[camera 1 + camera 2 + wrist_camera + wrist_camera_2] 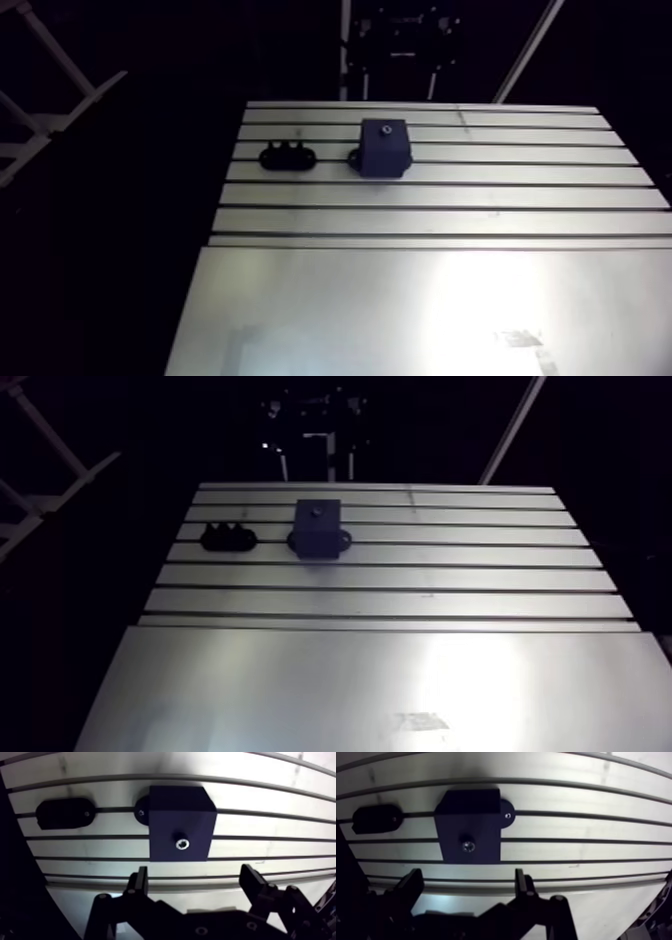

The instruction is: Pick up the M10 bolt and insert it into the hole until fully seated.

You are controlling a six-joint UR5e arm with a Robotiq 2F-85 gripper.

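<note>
Arm view first: a slotted aluminium table point(430, 215), plain sheet metal on the near half, grooves running across the far half. On the grooved part, toward 12 o'clock on the table, a dark blue block point(384, 150) standing upright, with a small round mark on its top face. At the block's 9 o'clock, near but not touching, a low black oval holder point(287, 156) with small knobs rising from it. At the block's foot, a rounded dark mounting ear point(355, 158) lying flat on the table. Wrist view next: looks down on the same block, straight ahead of the gripper point(194, 874) at its 12 o'clock. Spread wide, the two dark fingers point(137, 884), with only bare table between them and both clear of the block. In the middle of the block's top face, a small round piece with a metallic glint, apparently the head of the M10 bolt point(181, 844), sunk into the top and sitting low against it; cannot tell whether fully down. Holder again at the block's 9 o'clock, apart from it, with a small bright screw point(86, 814) at the end nearer the block. Another bright screw point(141, 813) in the mounting ear, right against the block's side.
</note>
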